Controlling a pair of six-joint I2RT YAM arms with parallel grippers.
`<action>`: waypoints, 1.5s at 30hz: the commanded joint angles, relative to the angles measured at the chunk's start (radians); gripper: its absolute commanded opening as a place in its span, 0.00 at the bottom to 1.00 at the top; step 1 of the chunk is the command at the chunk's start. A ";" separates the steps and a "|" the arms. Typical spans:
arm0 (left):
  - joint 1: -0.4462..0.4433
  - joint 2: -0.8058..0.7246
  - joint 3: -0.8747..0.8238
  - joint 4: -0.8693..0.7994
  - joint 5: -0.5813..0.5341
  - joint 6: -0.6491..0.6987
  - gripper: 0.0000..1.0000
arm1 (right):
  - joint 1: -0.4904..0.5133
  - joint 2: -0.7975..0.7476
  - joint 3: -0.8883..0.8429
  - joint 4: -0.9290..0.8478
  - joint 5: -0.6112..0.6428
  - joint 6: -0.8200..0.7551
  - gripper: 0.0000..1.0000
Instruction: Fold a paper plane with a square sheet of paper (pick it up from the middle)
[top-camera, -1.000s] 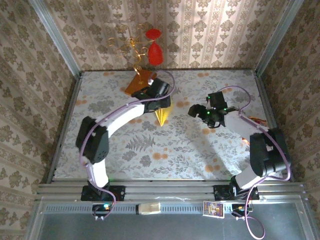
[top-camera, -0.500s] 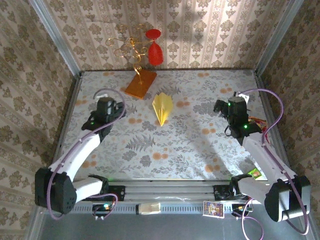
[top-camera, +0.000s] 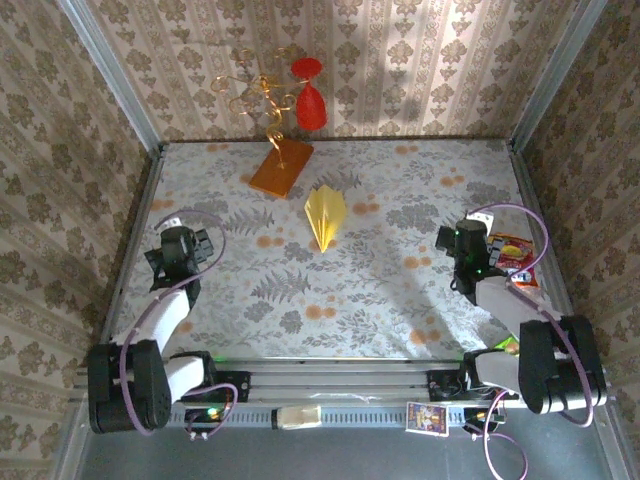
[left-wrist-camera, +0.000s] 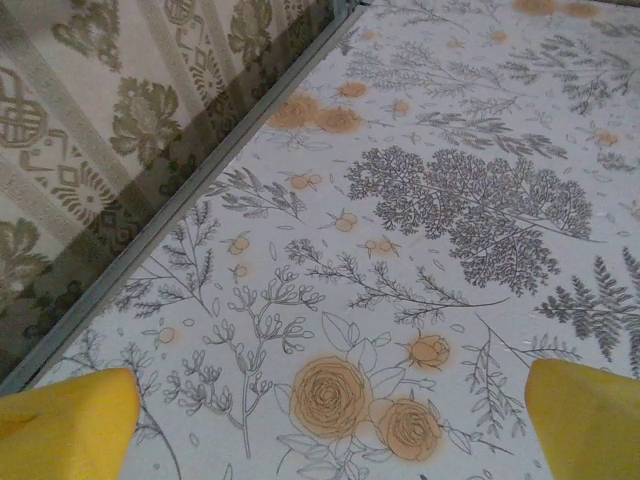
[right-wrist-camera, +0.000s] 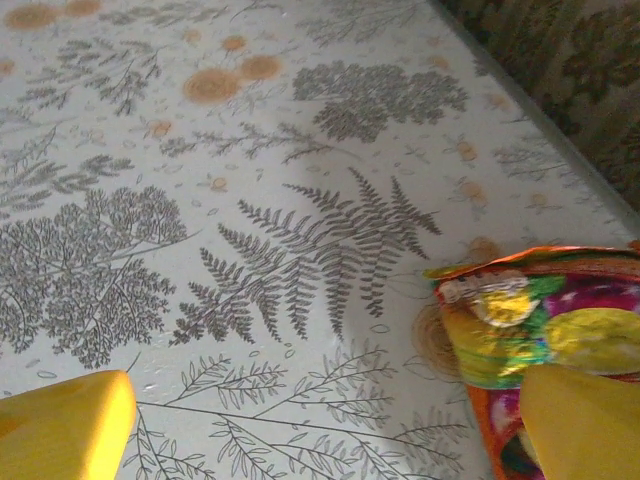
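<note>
At the right edge, the snack packet (right-wrist-camera: 545, 320) is cut off; paper plane (top-camera: 325, 218) sits centre frame, left end effector (left-wrist-camera: 330, 425) and right end effector (right-wrist-camera: 325, 425) spread wide, both backed away.

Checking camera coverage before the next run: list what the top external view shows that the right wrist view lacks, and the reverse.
Top external: the pale-yellow folded paper plane lying mid-table, and the orange-brown rectangular slab with gold wire farther back. Right wrist: the right gripper seen close, yellow fingers wide apart, holding nothing. Both: the colourful foil snack packet at the table's right edge and the floral-printed table cover.
</note>
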 joint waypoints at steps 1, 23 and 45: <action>0.009 0.058 -0.058 0.245 0.113 0.094 1.00 | -0.006 0.042 -0.024 0.216 -0.087 -0.044 1.00; 0.008 0.407 -0.133 0.831 0.338 0.211 1.00 | -0.047 0.289 -0.052 0.588 -0.338 -0.153 1.00; -0.036 0.423 -0.038 0.662 0.325 0.269 1.00 | -0.042 0.292 -0.045 0.577 -0.332 -0.156 1.00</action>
